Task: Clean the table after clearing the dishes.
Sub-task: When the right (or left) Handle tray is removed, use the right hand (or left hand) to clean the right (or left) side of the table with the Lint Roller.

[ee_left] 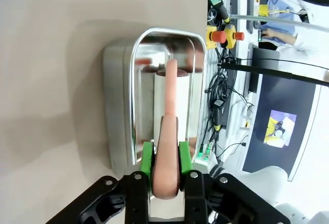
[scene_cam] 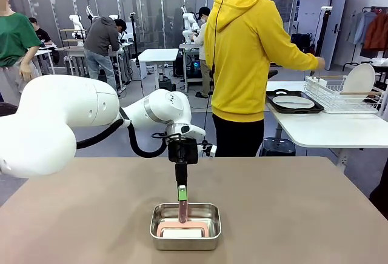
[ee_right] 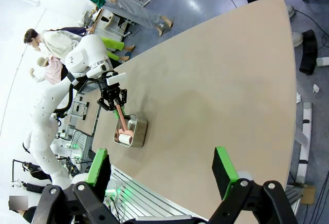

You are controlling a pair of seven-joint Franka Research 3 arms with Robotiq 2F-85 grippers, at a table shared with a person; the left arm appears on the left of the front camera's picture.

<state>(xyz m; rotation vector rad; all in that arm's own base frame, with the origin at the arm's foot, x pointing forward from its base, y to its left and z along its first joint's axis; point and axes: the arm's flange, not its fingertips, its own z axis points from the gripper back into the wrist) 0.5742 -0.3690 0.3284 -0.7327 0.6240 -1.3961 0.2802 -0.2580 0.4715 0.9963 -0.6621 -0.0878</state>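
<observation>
The brown table [scene_cam: 85, 215] carries a steel pan [scene_cam: 185, 224] near its front edge. In the pan lies a white roller [scene_cam: 182, 233] on a pink handle [scene_cam: 182, 206] that stands up out of it. My left gripper [scene_cam: 182, 192] is tilted over the pan, shut on that pink handle [ee_left: 167, 147], green pads [ee_left: 147, 158] pressed on both sides. My right gripper [ee_right: 162, 170] is open and empty, high above the table [ee_right: 216, 80]. A white plate on a dark tray [scene_cam: 294, 102] sits on the white side table [scene_cam: 327, 128].
A person in a yellow hoodie [scene_cam: 248, 52] stands at the far edge, turned toward a white dish rack [scene_cam: 342, 94] that holds a plate [scene_cam: 359, 79]. From the right wrist I see the pan [ee_right: 131, 131] and the left arm [ee_right: 82, 62] at the far end.
</observation>
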